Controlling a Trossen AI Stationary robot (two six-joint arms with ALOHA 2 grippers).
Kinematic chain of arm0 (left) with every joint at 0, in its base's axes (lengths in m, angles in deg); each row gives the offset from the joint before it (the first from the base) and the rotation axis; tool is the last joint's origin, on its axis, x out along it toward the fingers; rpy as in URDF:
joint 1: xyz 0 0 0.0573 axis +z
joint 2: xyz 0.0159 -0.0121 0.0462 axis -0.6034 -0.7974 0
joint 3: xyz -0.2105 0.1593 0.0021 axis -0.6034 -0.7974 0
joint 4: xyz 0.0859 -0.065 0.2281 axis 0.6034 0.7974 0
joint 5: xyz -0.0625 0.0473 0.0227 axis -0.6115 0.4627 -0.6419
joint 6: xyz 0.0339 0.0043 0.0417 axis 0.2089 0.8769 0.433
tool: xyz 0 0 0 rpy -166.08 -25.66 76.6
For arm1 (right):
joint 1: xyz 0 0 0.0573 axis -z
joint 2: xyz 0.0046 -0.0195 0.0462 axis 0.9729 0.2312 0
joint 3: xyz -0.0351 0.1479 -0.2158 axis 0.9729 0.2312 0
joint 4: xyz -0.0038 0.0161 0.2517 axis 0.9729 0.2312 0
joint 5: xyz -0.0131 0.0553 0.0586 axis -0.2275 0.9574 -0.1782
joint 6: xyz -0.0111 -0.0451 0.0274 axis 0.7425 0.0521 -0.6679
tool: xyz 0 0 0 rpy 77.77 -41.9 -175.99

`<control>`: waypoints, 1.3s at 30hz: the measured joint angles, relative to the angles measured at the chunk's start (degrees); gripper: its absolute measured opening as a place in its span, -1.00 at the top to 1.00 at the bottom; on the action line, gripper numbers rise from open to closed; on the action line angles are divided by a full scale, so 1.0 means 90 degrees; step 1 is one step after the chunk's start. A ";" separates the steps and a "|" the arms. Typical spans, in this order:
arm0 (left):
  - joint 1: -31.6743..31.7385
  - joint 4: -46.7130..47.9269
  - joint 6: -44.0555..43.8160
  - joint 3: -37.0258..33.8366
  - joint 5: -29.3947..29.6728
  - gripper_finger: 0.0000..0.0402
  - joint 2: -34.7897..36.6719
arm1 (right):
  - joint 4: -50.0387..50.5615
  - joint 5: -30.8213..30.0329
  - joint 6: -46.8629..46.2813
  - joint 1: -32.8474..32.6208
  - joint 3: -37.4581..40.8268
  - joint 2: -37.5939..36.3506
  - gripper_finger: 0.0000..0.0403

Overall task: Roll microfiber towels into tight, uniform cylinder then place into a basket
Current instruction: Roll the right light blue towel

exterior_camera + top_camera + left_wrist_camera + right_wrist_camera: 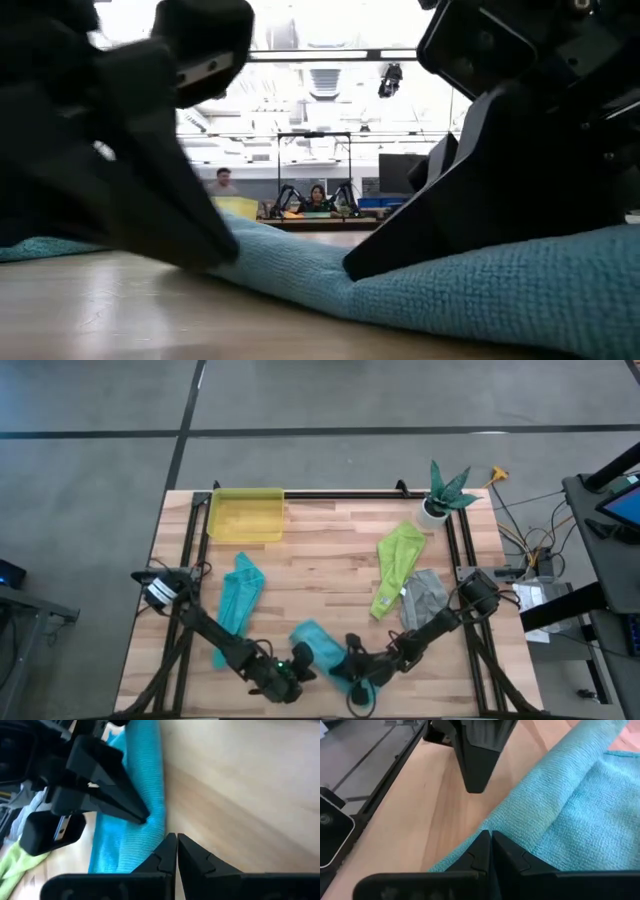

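A light blue towel (318, 642) lies bunched near the table's front edge, with a long folded ridge (560, 775). Both grippers are low at its near side, shut, tips facing each other. My left gripper (175, 840) stands at the ridge's edge, and my right gripper (489, 836) is on that same edge. The teal towel (240, 595) lies at the left. The lime green towel (395, 565) and the grey towel (422, 600) lie at the right. The yellow basket (245, 515) stands at the far left. My left gripper has its shut fingertips (169, 840) right at the ridge's edge (159, 832), slanting down from the table's left. Whether they press the cloth or only stand beside it, I cannot tell. My right gripper presses its shut fingertips (482, 840) down on the folded edge (507, 827) of the light blue towel, slanting down from the table's right. The cloth lies flat on the table under them, with no layer showing between the fingers.
A white plant pot (437, 508) stands at the far right corner. Black frame rails (190, 550) run along the table's left, right and far sides. Bare wood (320, 560) lies between the towels. People show in the room beyond the table.
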 joint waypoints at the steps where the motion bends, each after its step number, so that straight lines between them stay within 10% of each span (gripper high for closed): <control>1: 0.0026 -0.0019 -0.0004 0.0000 0.0002 1.00 -0.0006 | -0.0079 -0.0005 -0.0026 0.0003 0.0034 0.0000 0.94; 29: 0.0191 0.0865 0.0474 0.0112 0.0136 0.99 -0.0009 | -0.0495 -0.0010 0.0002 0.0042 0.0140 0.0010 0.94; 39: 0.0155 0.0929 0.0655 0.0173 0.0539 0.41 -0.0014 | -0.0497 -0.0007 0.0003 0.0042 0.0138 0.0010 0.94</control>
